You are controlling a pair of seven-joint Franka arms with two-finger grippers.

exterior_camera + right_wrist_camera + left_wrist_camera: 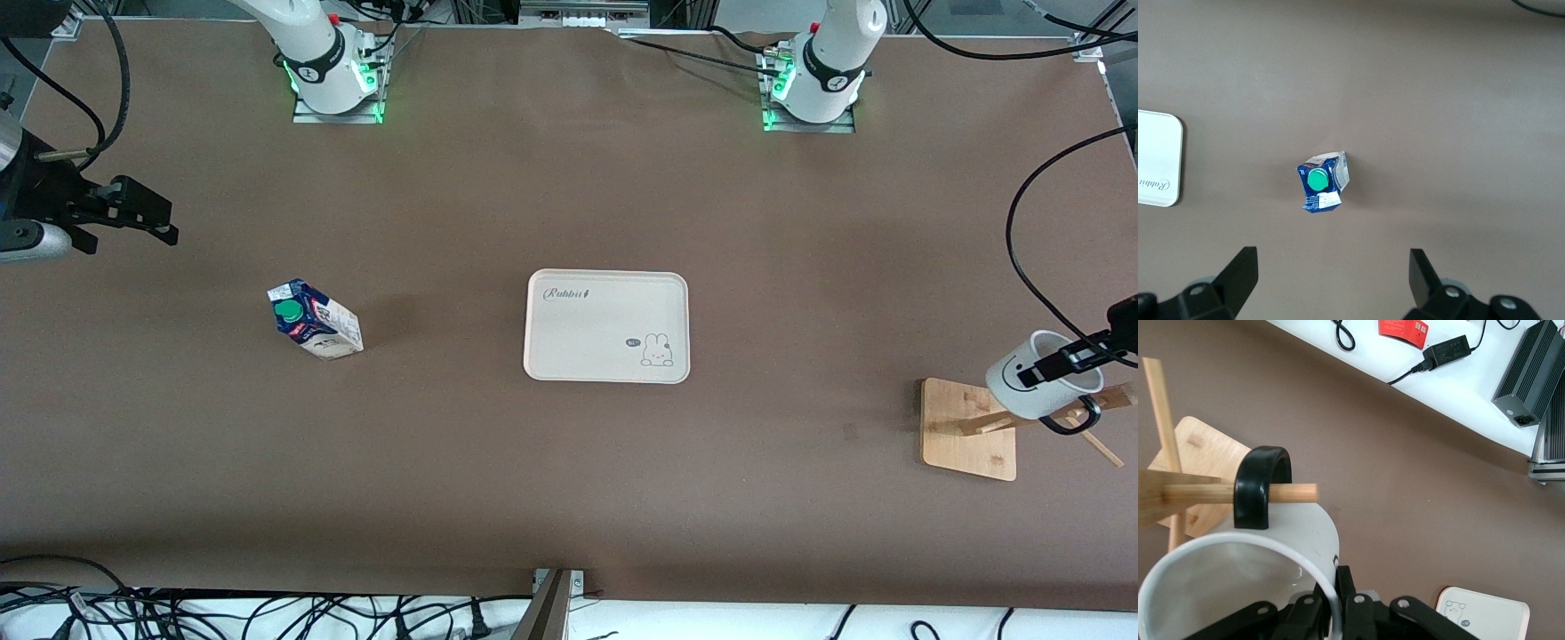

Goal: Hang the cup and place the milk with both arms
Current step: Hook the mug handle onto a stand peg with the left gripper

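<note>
While the left gripper (1062, 363) pinches the cup (1036, 375) by its rim, the right gripper (142, 215) hangs wide open and empty.

Though ceramic, stiff, glazed and likely slippery and breakable, the cup is clamped across its wall at the mug stand (969, 428), its black handle (1261, 487) already threaded on a wooden peg (1238, 493); the left arm reaches in over the table's 3 o'clock edge. The milk (316, 320) stands upright on the table at 9 o'clock of the tray (607, 326). It looks light and crushable, best squeezed gently across its lower body. The right arm hovers over bare table at about 10 o'clock of the carton.
</note>
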